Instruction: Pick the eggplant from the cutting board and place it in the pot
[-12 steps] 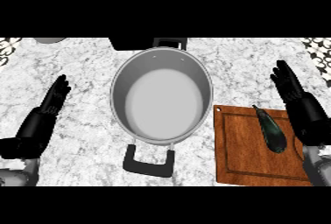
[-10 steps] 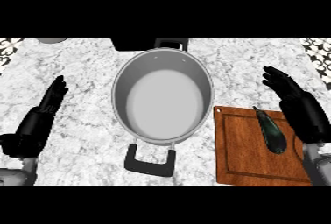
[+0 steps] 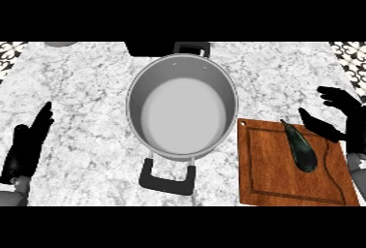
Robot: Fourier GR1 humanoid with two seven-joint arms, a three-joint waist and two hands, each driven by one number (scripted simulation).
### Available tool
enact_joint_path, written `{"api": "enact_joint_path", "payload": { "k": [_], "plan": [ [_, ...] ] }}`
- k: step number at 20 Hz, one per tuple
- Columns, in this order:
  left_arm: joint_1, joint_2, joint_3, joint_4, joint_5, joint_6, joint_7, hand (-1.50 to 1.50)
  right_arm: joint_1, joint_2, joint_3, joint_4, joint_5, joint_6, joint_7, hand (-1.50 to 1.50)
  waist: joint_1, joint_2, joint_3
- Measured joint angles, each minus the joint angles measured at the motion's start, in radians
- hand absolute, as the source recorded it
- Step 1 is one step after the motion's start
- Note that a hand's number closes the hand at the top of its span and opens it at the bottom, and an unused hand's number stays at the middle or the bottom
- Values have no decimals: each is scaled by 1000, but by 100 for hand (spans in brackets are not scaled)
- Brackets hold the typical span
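Note:
A dark, slender eggplant [image 3: 301, 147] lies lengthwise on the right half of the wooden cutting board [image 3: 271, 179]. A large steel pot [image 3: 182, 106] with black handles stands left of the board, its inside bare. My right hand [image 3: 349, 118] is open at the view's right edge, above and right of the eggplant, thumb spread toward it without touching. My left hand [image 3: 25, 147] rests open at the far left, fingers pointing up.
The marble counter [image 3: 85, 97] stretches between my left hand and the pot. A dark object [image 3: 148, 47] sits at the back behind the pot, and a grey rim [image 3: 57, 43] peeks in at the top left.
My right hand has dropped lower and to the right, closer to the eggplant, with its fingers spreading. The left hand has shifted further left; the pot and eggplant have not moved.

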Motion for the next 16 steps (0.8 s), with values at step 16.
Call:
{"api": "enact_joint_path", "payload": {
  "k": [16],
  "plan": [
    [-40,-4,5,-9,-31,12,193,0,-160,-168,201,-238,290,359,753,-150,-1,-17,-1]
  ]
}}
